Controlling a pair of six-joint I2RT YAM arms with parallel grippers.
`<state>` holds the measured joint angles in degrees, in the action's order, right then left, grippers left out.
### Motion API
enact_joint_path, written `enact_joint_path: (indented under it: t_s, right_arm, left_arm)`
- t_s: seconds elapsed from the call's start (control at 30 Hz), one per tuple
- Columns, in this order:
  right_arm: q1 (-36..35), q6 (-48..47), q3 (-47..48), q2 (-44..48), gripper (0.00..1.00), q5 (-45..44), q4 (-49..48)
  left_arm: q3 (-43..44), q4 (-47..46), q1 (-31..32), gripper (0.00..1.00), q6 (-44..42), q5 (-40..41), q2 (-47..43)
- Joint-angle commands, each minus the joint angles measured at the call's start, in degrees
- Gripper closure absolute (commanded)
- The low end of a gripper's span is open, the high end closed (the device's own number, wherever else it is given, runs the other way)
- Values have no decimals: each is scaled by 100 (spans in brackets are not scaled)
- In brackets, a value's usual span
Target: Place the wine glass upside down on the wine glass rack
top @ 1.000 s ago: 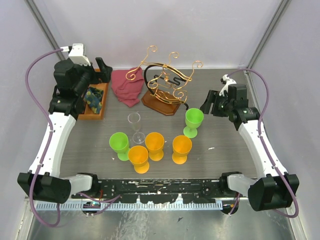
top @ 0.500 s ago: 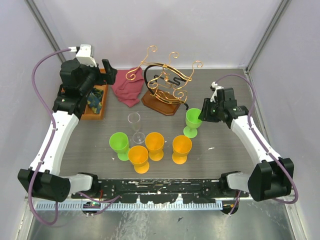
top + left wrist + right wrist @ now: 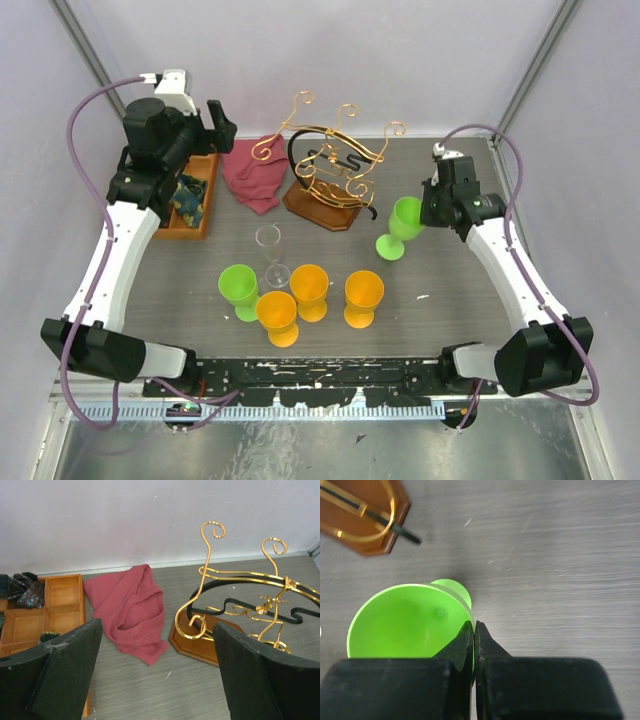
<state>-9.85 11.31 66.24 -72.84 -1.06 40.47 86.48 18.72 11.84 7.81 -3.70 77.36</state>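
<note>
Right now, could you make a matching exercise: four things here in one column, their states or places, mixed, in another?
1. green plastic goblet on the right
2. clear stemmed wine glass
3. crumpled red cloth
4. left claw

A. wide open
B. lying left of the gold wire rack
C. standing upright, untouched
D. tilted, rim pinched by the right claw

Pairs: 1-D, 2-C, 3-B, 4-A
</note>
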Motion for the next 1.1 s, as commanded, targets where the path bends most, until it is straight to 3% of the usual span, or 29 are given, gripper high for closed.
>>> enact_joint_path:
  t_s: [0.0,0.17,0.27,0.53,0.7,0.83,0.97,1.07]
  right_arm:
    - [-19,-252,1171,-57,100,-1924,703]
    - [-26,-623,2112,41,100,-3272,778]
    - [-23,-983,2497,312,100,-3373,174]
    - [-24,-1435,1364,1512,100,-1669,-3970]
    - [-41,-991,989,1211,100,-250,-5700]
    - [-277,-631,527,854,100,-19,-7206]
    - [-704,-536,610,364,100,108,-7771]
    - [-1052,-534,829,-2,100,202,-7826]
  left_arm:
    - [788,542,19,2,225,125,280]
    - [1332,707,21,2,568,-60,515]
    - [1702,825,18,2,1111,-322,679]
    - [1877,142,36,2,3144,-597,699]
    - [987,-979,354,2,4632,-330,193]
    - [428,-1618,644,2,6029,-199,-24]
    - [40,-2213,878,2,7068,-38,-133]
    - [-44,-2433,1089,2,7365,150,-127]
